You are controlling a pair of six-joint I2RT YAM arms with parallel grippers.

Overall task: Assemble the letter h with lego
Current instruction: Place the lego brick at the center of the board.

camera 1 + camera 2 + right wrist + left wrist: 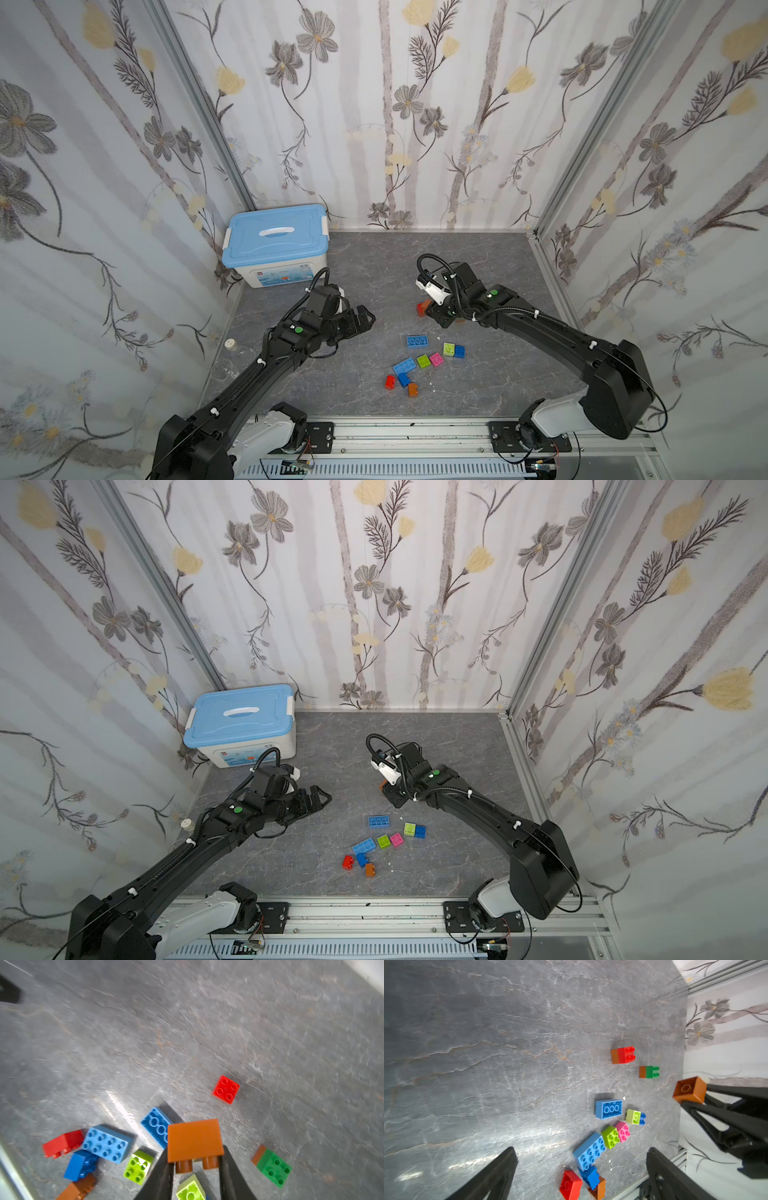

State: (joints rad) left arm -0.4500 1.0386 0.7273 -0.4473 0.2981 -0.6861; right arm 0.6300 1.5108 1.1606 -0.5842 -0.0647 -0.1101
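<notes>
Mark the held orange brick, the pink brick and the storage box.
orange brick (194,1139): right wrist view, smooth side face.
pink brick (436,359): a top view, upper face.
storage box (257,251): a top view, blue lid.

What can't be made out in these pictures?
Box label: too small to read, both top views.
Green brick: hidden by the right arm in both top views.
Round white thing: too small to identify, top views.
Loose red brick: cut by the edge, left wrist view.

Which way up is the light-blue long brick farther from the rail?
Upside down: the long light-blue brick shows its hollow underside, three round tubes, no studs, in the left wrist and both top views.
</notes>
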